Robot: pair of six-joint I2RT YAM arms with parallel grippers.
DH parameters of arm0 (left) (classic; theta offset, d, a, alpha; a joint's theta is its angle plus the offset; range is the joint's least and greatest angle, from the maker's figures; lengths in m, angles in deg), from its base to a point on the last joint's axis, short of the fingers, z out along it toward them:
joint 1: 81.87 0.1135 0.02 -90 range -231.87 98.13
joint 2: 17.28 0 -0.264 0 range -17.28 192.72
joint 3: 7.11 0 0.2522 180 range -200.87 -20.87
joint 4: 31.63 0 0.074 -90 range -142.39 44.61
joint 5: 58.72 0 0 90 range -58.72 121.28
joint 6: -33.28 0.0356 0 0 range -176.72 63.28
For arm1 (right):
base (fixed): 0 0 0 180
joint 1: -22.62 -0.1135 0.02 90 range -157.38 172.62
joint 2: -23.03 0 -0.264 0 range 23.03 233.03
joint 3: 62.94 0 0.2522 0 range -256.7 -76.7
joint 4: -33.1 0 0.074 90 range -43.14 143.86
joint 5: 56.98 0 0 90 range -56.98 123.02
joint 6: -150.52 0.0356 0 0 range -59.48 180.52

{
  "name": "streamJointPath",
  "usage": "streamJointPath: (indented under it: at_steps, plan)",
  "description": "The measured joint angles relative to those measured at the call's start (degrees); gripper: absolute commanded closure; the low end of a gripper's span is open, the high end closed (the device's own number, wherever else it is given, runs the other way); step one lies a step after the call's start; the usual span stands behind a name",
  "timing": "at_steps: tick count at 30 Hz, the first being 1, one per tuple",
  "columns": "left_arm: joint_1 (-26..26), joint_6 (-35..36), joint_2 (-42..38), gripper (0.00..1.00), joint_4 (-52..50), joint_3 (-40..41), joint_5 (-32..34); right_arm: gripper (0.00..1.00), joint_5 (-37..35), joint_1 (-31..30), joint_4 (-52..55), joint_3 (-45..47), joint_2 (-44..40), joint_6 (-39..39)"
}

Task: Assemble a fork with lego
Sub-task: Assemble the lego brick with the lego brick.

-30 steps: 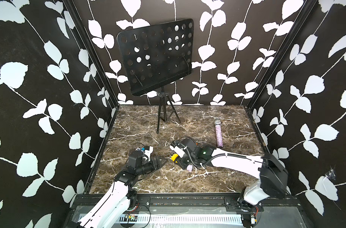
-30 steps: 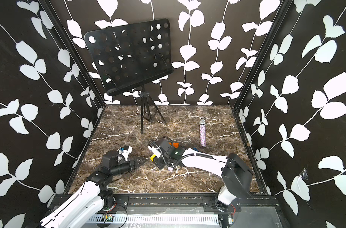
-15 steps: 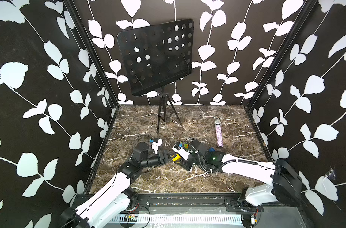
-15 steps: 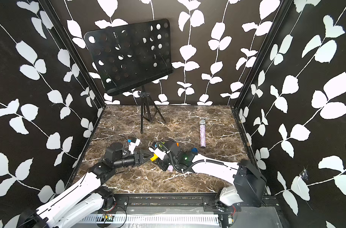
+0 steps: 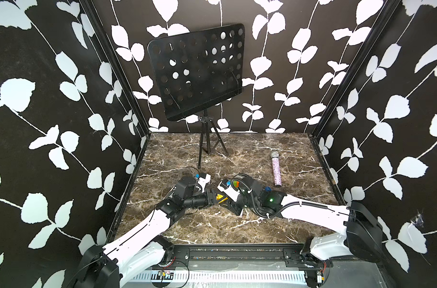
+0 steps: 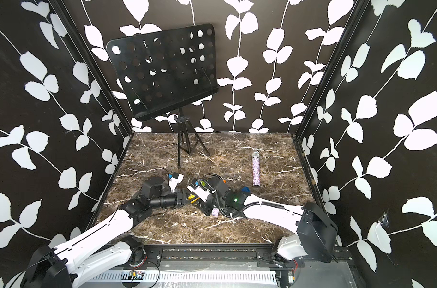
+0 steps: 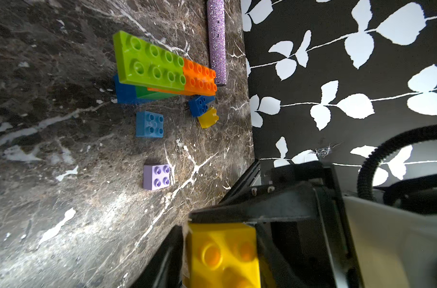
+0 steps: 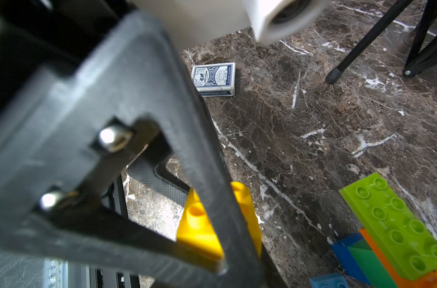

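At lower centre of both top views the right gripper (image 5: 228, 200) clamps a yellow brick (image 7: 222, 251) — left gripper (image 5: 211, 197) jaws straddle it, contact not discernible. Confirm a firm left grip before releasing. The part-built fork (image 7: 162, 67) lies on the marble (image 7: 62, 149), near the microphone (image 7: 216, 37).

Staged robot booth, leaf-print walls (image 5: 50, 112), marble-look tabletop (image 5: 249, 229), black frame rails (image 5: 237, 251), music stand (image 5: 197, 74)
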Motion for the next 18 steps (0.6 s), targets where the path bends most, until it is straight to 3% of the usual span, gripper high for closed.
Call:
streamJointPath:
  at_steps: [7, 12, 18]
  plan:
    - [0.0, 2.2, 1.2, 0.65, -1.7, -1.4, 0.0, 0.73, 1.5, 1.3, 0.6, 0.0, 0.0, -0.2]
    - [0.0, 4.1, 1.6, 0.50, -3.6, -2.8, -0.9, 0.73, 2.3, 2.1, 0.7, 0.0, 0.0, -0.3]
    - [-0.1, 6.1, 1.8, 0.51, -5.3, -3.8, -1.4, 0.74, 1.4, 2.6, 1.2, 0.0, 0.0, -0.3]
